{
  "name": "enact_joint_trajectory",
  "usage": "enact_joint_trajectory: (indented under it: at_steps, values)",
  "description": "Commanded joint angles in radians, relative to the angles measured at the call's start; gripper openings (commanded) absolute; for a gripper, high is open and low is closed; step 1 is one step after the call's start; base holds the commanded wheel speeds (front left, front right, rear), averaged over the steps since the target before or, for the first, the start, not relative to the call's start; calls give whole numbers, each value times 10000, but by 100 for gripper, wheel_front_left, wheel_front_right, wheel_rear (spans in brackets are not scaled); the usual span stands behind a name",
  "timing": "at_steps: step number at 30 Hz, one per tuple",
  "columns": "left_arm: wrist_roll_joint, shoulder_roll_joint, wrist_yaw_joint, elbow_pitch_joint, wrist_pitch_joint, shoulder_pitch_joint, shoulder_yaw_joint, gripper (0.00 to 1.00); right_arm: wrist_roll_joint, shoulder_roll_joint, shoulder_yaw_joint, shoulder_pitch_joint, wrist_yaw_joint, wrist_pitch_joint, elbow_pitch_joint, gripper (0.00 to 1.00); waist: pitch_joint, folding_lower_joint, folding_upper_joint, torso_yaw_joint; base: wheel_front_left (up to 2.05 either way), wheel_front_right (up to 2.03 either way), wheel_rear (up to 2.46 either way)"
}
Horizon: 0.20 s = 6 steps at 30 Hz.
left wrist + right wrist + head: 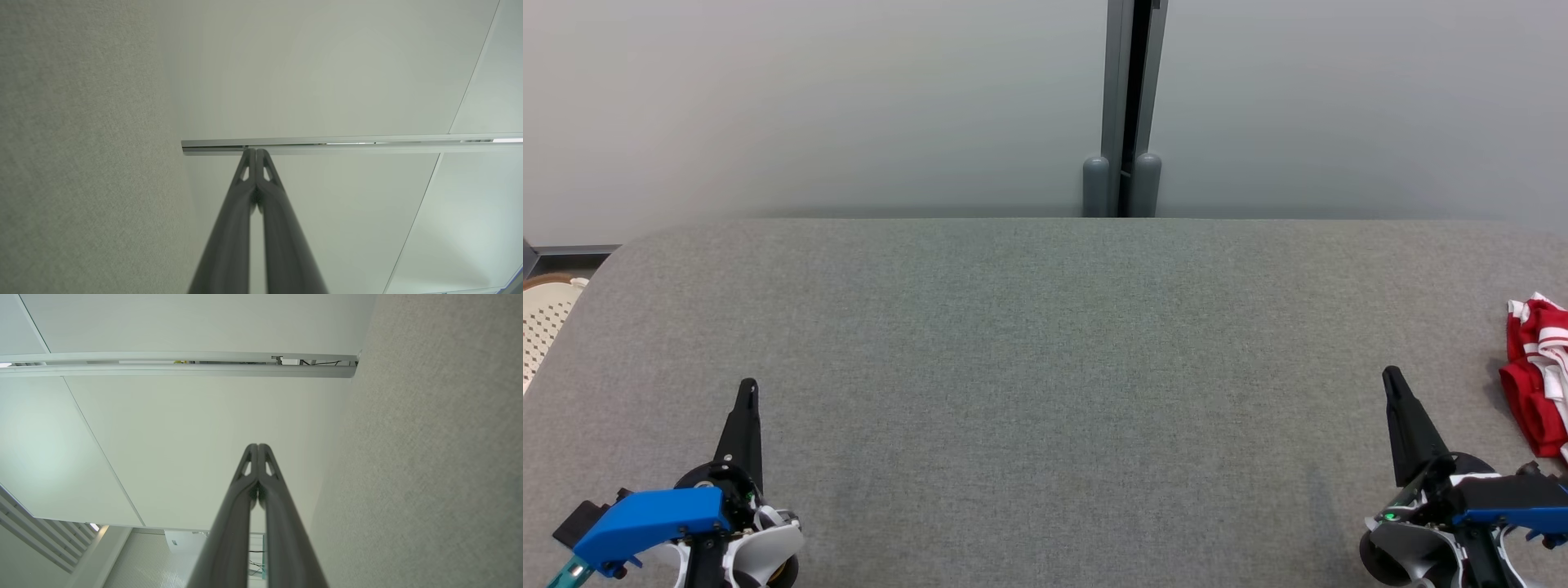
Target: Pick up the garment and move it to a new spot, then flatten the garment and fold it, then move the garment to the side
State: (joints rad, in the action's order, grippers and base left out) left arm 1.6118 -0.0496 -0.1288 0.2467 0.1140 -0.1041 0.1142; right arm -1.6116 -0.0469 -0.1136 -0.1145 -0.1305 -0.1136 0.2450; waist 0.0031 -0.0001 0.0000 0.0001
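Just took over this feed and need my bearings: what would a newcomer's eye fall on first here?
The crumpled red-and-white garment at the right edge of the grey table is the one splash of colour. Next, the left gripper and right gripper, both shut, point up from the head view's lower corners, the right one near the garment, not touching.

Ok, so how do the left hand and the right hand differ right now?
The right hand sits near the red and white garment; the left hand is far across the grey table from it. In the head view the right hand leans toward the robot's left, while the left hand stands nearly upright. Both are shut and empty.
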Motion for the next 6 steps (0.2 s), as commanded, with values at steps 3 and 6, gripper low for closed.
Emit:
enact_joint_trajectory:
  at_steps: [3, 6]
  values:
    - [22, -12, -39, -47, 39, -100, 16, 0, -27, -62, -22, 117, -4, -46, -39, 0, 0, 1, 0, -1, 0, 0, 0]
    - [22, -12, -39, -47, 37, -100, 16, 0, -27, -62, -22, 117, -4, -46, -39, 0, 0, 1, 0, -1, 0, 0, 0]
